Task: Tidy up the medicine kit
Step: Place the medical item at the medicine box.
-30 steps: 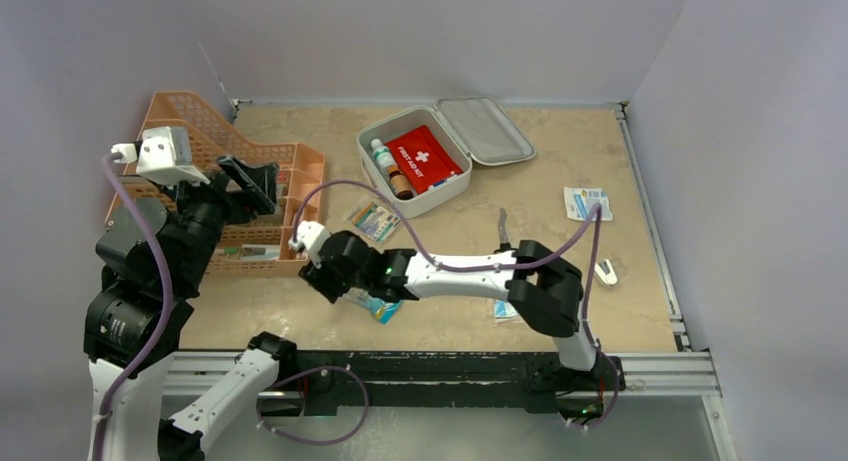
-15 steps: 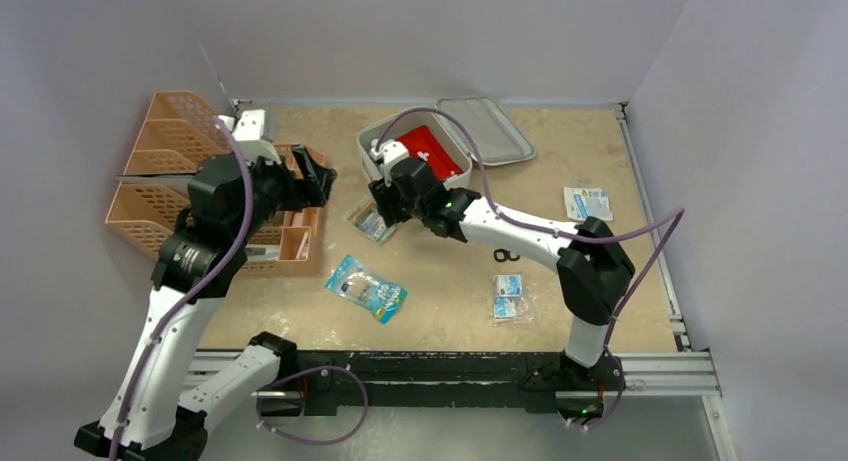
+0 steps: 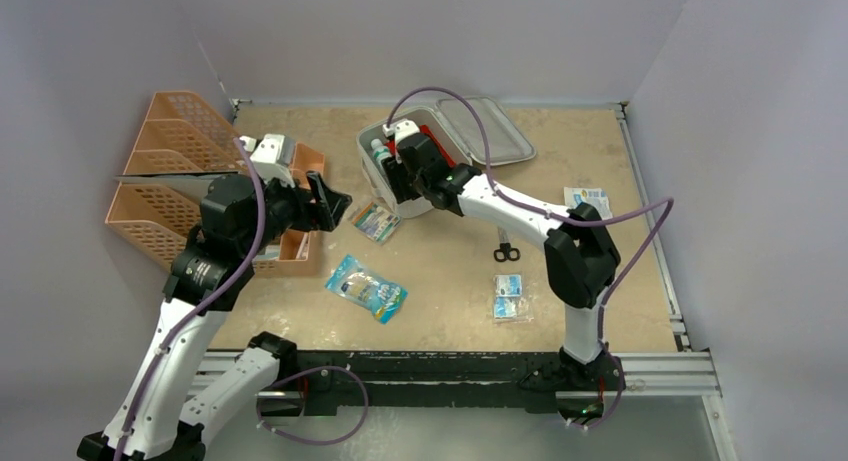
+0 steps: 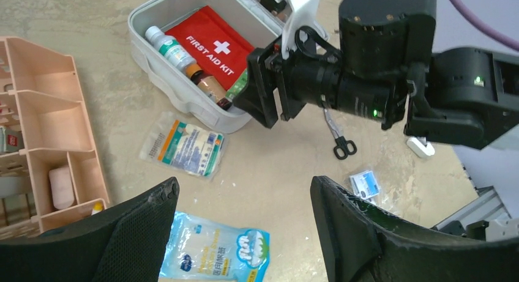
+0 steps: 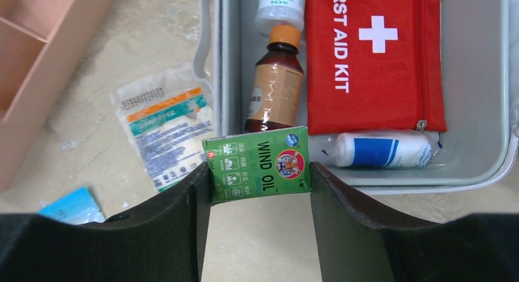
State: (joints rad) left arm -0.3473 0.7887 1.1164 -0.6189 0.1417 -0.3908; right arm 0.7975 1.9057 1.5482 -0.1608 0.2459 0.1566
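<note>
Right tool (image 5: 260,172) pinches a green box (image 5: 269,153) by its two short sides, label up. Kit (image 5: 474,80) lies open directly below and ahead of this tool; the box hangs over the kit's near wall, partly inside and partly over the tabletop (image 5: 257,245). Just ahead of the box: bottle (image 5: 275,92) base. Ahead and to one side: red pouch (image 5: 373,55), with a bandage roll (image 5: 379,148) along the near wall. Left tool (image 4: 243,187) is spread and empty, with the right arm straight ahead of it. Risks, as judged: released here, the box could catch the wall and tip out toward the gauze packet (image 5: 168,129). The free floor beside the roll looks tight, so lowering may nudge the bottle or ride up on the roll. The grip is on narrow faces only, so a knock could twist the box loose. The arms are near enough to clash if the left one advances.
</note>
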